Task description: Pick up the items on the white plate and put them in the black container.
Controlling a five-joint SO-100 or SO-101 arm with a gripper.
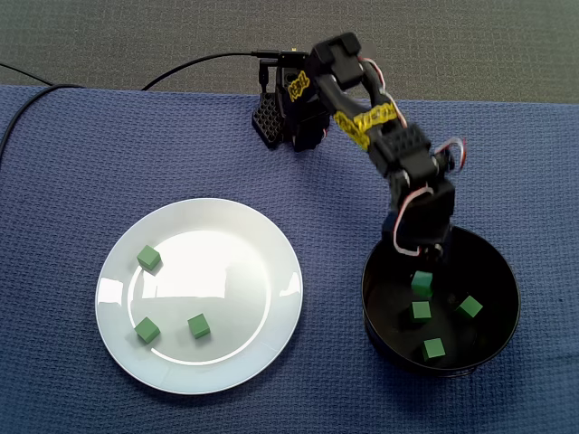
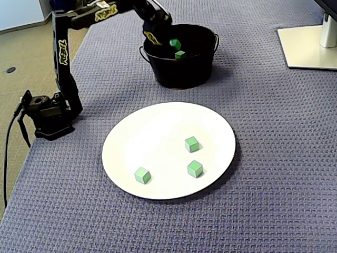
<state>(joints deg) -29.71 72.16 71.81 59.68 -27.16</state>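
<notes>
End effector hangs inside the black container, a green cube just beneath; its grip width cannot be told.

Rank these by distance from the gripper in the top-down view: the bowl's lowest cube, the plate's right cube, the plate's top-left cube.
From the gripper:
1. Bowl's lowest cube, just below it.
2. Plate's right cube, far left.
3. Plate's top-left cube, farthest left.

Bright, even light falls on my counter; both fixed views are sharp. The white plate carries soft glare, and shadows are faint.
</notes>
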